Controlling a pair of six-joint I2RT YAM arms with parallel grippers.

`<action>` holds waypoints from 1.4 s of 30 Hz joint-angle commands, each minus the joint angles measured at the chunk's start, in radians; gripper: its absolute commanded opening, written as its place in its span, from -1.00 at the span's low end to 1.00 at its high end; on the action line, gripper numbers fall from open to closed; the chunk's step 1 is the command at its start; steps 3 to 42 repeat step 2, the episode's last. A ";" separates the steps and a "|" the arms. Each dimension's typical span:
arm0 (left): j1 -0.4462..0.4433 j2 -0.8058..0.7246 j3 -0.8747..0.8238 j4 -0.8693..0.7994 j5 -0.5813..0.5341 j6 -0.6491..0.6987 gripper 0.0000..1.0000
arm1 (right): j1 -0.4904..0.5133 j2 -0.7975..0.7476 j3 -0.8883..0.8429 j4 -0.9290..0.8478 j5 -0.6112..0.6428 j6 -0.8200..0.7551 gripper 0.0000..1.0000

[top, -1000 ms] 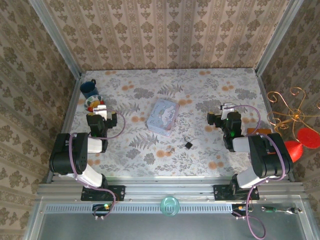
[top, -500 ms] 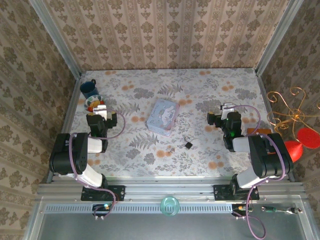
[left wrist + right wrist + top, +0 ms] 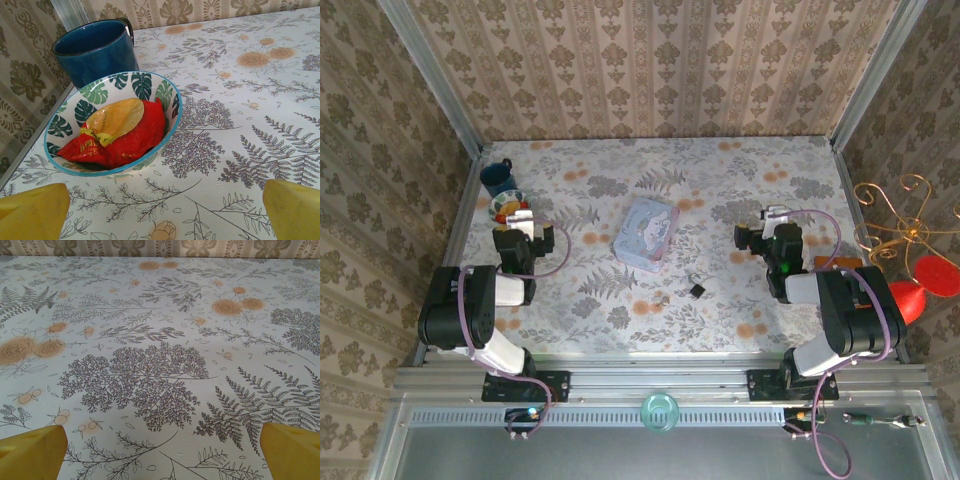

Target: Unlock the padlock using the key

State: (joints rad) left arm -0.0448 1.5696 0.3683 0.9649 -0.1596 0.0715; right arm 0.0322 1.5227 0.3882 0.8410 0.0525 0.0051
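1. Table: flat top with a floral print, with patterned walls on three sides.
2. Left gripper: positioned at the left side of the table, on the near side of the bowl. In the left wrist view its yellow fingers are spread wide with nothing between them.
3. Right gripper: positioned at the right side of the table. In the right wrist view its fingers are spread wide over bare tabletop, with nothing held.
4. Tin: pale blue-lilac and rectangular, lying at an angle at the table centre.
5. Mug: dark blue, standing just behind the bowl, which has a leaf pattern and holds a red and yellow packet.
6. Padlock: square black body with a thin silvery shackle. It lies flat, nearer the arms than the tin and to its right, well apart from both grippers. Whether the shackle is latched cannot be told.
7. Key: slim greyish sliver lying near the padlock on its left, not touching it. Finer detail is too small to resolve.
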 commanded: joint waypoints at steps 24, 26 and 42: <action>-0.001 -0.010 0.008 -0.007 0.009 -0.012 1.00 | -0.005 0.004 0.020 0.006 0.020 0.015 1.00; -0.001 -0.010 0.008 -0.007 0.009 -0.012 1.00 | -0.005 0.004 0.020 0.006 0.020 0.015 1.00; -0.001 -0.010 0.008 -0.007 0.009 -0.012 1.00 | -0.005 0.004 0.020 0.006 0.020 0.015 1.00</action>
